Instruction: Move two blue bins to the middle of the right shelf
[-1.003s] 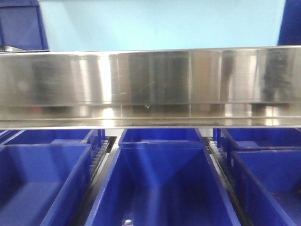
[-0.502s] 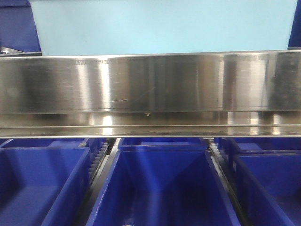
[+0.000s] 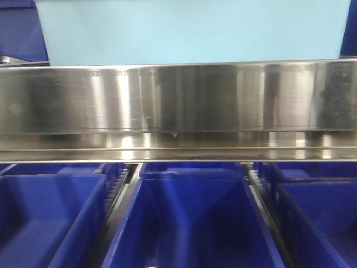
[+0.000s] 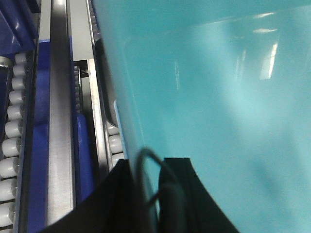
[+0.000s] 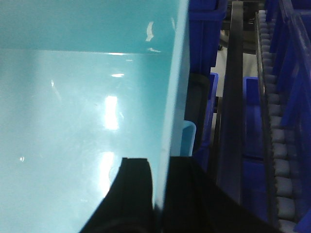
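One pale blue bin [image 3: 189,30] fills the top of the front view, directly above the broad shiny rail of the right shelf middle [image 3: 178,100]. In the left wrist view my left gripper [image 4: 149,164] is shut on the bin's [image 4: 218,97] left wall, one finger inside and one outside. My right gripper [image 5: 160,164] is likewise shut on the right wall of the bin [image 5: 73,107]. A small pale blue edge [image 5: 188,138] shows just outside that wall; I cannot tell what it belongs to. The bin's base is hidden behind the rail.
Dark blue tubs [image 3: 189,218] [image 3: 50,218] [image 3: 318,218] stand side by side on the level below the rail. More dark blue tubs [image 3: 17,28] flank the pale bin. Roller tracks [image 4: 9,160] [image 5: 279,160] and steel rails run along both sides.
Over the last second the rail dropped slightly in the front view and the pale bin came to look wider. Nothing has shifted in the last half second.
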